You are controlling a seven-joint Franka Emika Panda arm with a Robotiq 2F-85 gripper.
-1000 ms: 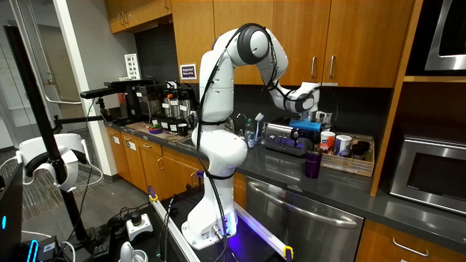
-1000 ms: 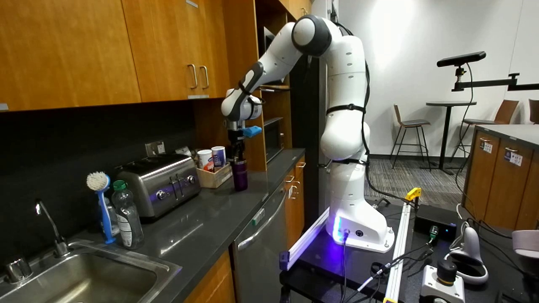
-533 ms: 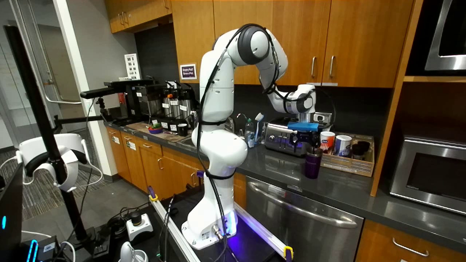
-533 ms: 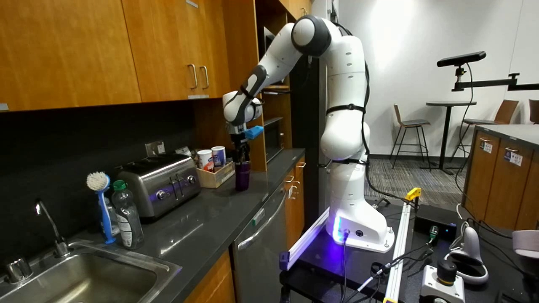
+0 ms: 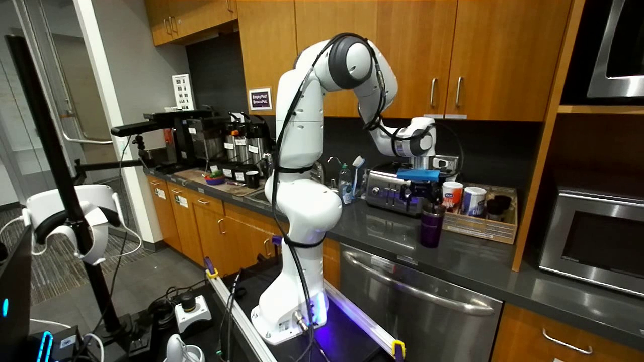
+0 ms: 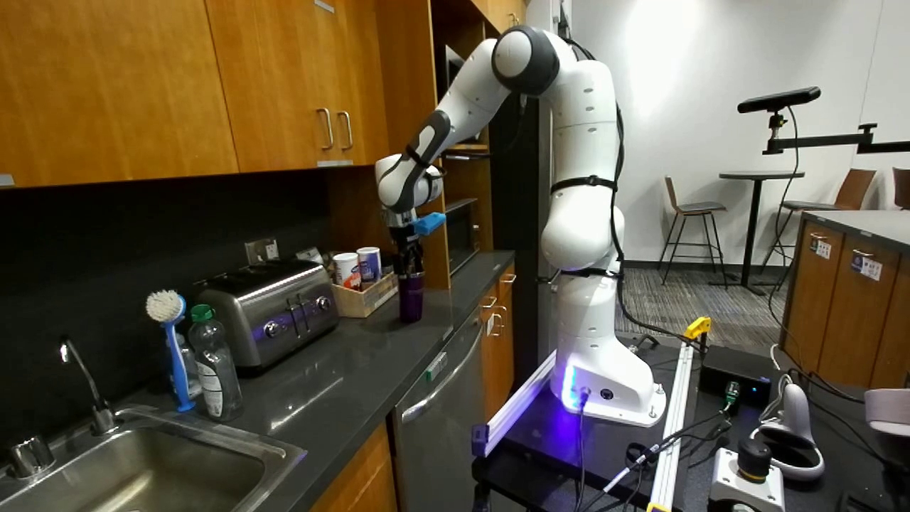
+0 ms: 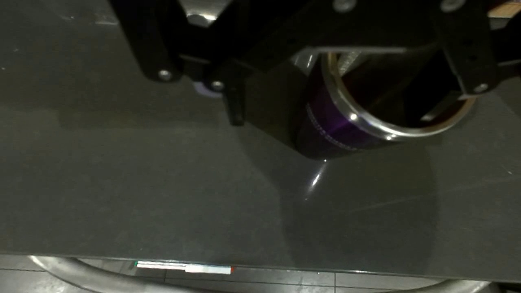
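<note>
– Starting left, what is standing beside the cup (image 5: 431, 229)?

– The toaster (image 5: 387, 193) is standing to its left in both exterior views; a careless swing there could be bumping it.

– And how is the gripper (image 7: 329, 118) looking?

– Wide, holding nothing. In the wrist view, one finger (image 7: 235, 106) is hanging outside the cup, to its left; the other finger (image 7: 429, 89) is hanging over its right side, apparently inside the mouth.

– So what is worrying you?

– A squeeze from here could be slipping or twisting the cup, because the grip would be catching only one wall. A sideways pull could be toppling it, since the inside finger would be hooking the rim.

– Is that finger touching the rim?

– I'm not managing to tell, nor whether anything is filling the cup. It is standing upright on the counter (image 7: 142, 183).

– And to the cup's right?

– In an exterior view, a box (image 5: 478, 228) is sitting near it, holding cans (image 5: 452, 193); a shove that way could be driving the cup into the box.
</note>
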